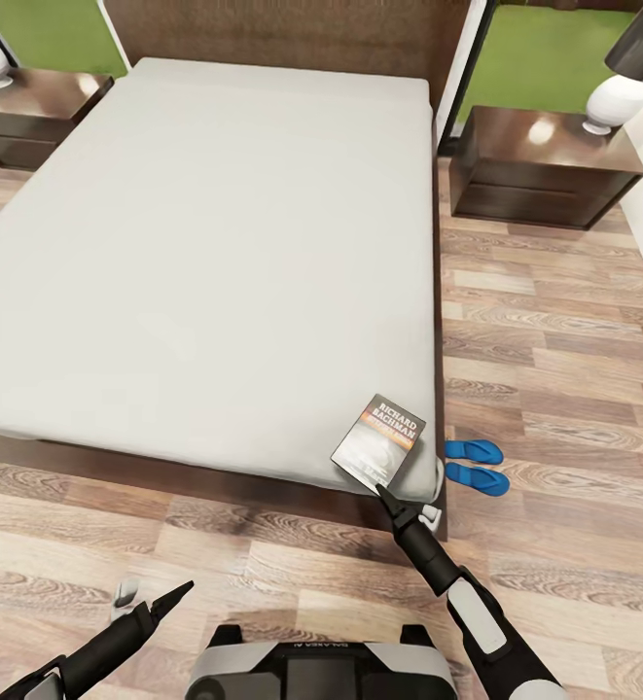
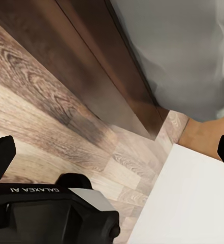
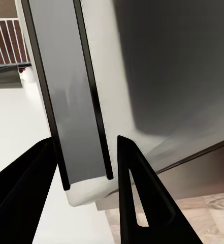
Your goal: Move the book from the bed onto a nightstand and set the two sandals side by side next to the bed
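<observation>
The book (image 1: 380, 437), dark grey with white lettering and an orange band, is held tilted above the near right corner of the bed (image 1: 204, 253). My right gripper (image 1: 383, 492) is shut on its near edge. In the right wrist view, the book (image 3: 76, 91) shows edge-on between the two black fingers (image 3: 134, 188). Two blue sandals (image 1: 475, 465) lie side by side on the floor by that same bed corner. My left gripper (image 1: 170, 595) hangs open and empty over the floor before the bed's foot, and the left wrist view shows the mattress corner (image 2: 183, 51).
A dark nightstand (image 1: 545, 160) with a white lamp base (image 1: 615, 101) stands right of the bed. Another nightstand (image 1: 29, 115) stands at the left. Wood-plank floor (image 1: 554, 350) runs along the bed's right side. My base (image 2: 56, 213) sits close to the dark bed frame (image 2: 101, 76).
</observation>
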You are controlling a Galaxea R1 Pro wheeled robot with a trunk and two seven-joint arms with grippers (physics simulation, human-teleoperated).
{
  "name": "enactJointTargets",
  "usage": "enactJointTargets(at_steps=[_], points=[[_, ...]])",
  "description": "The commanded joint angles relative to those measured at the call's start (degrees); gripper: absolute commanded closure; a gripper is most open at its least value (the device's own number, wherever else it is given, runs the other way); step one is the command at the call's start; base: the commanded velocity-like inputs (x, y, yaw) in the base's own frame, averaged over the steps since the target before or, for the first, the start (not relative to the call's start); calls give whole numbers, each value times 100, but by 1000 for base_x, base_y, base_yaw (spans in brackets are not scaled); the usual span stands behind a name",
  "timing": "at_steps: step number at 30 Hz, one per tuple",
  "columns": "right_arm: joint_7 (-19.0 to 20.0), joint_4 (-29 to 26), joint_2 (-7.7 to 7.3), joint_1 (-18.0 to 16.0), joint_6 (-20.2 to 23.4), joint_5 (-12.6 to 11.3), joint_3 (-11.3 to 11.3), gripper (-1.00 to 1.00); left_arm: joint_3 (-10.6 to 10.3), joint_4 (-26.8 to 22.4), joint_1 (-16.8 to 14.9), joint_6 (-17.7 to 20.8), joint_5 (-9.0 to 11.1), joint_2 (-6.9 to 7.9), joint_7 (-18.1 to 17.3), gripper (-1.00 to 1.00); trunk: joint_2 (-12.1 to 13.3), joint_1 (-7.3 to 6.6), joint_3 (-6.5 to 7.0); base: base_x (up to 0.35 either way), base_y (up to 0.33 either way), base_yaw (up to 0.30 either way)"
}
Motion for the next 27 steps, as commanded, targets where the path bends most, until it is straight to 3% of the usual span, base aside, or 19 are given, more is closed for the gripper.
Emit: enactJointTargets(at_steps=[1, 27], points=[[15, 3, 4, -3, 59, -41, -15, 100, 45, 1, -2, 46, -32, 1, -23, -100, 40, -22, 16, 0, 0, 0], [11, 5, 5, -3, 52, -32, -2, 100, 20, -30, -5, 32, -83, 1, -66, -100, 1082, -593, 483, 0, 0, 0]])
